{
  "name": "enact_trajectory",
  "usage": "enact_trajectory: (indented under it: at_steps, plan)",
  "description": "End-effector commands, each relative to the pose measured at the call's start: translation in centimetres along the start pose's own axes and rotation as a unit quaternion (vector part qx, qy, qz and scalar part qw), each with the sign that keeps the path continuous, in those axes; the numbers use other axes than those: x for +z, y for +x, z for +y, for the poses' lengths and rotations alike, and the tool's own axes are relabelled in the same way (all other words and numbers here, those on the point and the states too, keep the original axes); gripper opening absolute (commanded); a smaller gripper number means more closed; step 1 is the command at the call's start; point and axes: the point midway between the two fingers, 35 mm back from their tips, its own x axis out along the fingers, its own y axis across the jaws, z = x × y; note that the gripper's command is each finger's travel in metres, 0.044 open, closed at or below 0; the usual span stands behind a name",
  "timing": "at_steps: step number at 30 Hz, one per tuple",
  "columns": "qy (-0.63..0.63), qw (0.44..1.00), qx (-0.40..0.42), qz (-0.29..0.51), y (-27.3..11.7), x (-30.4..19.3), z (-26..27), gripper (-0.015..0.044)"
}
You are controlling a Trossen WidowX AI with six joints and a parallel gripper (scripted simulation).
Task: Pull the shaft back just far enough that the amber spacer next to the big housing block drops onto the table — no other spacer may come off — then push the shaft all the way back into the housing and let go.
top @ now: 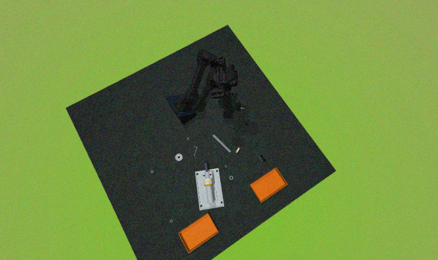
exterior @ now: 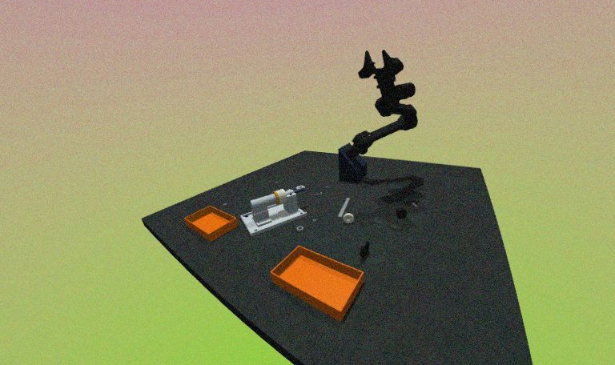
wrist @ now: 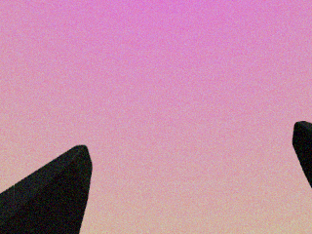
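The big housing block (top: 210,195) (exterior: 262,203) stands on a light grey base plate (top: 199,202) (exterior: 251,230). The amber spacer (top: 208,185) (exterior: 276,198) is a thin ring on the shaft line, right against the housing block's end. Cream spacers (top: 208,181) (exterior: 281,194) sit beside it on the side toward the arm. The shaft's dark end (top: 206,166) (exterior: 297,190) sticks out past the smaller support toward the arm. My gripper (exterior: 375,51) (wrist: 194,145) is open and empty, pointing up high above the table, far from the shaft. The shaft inside the spacers and housing is hidden.
Two orange trays (top: 268,185) (top: 198,233) (exterior: 211,222) (exterior: 317,282) stand near the base plate. A grey bar (top: 221,143) (exterior: 343,207), a cream cylinder (top: 237,150), a pale disc (top: 175,157), a dark part (top: 263,158) (exterior: 364,250) and several small rings lie around.
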Motion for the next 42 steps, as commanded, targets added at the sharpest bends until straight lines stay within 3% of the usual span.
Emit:
enact_trajectory:
  at_steps: [1, 8, 16, 29, 39, 42]
  plan:
    - [-0.005, 1.0, 0.003, -0.003, 0.0, 0.1, 0.2, 0.0426]
    - [-0.171, 0.972, 0.103, -0.122, -2.5, 1.7, 10.0, 0.044]
    - [-0.342, 0.865, 0.225, -0.289, -9.2, 0.7, 21.7, 0.044]
    - [-0.481, 0.564, 0.382, -0.552, -25.7, -8.5, 34.1, 0.044]
    - [-0.451, 0.293, 0.465, -0.703, -38.5, -19.7, 33.9, 0.044]
    - [-0.446, 0.276, 0.469, -0.711, -39.1, -20.8, 34.0, 0.044]
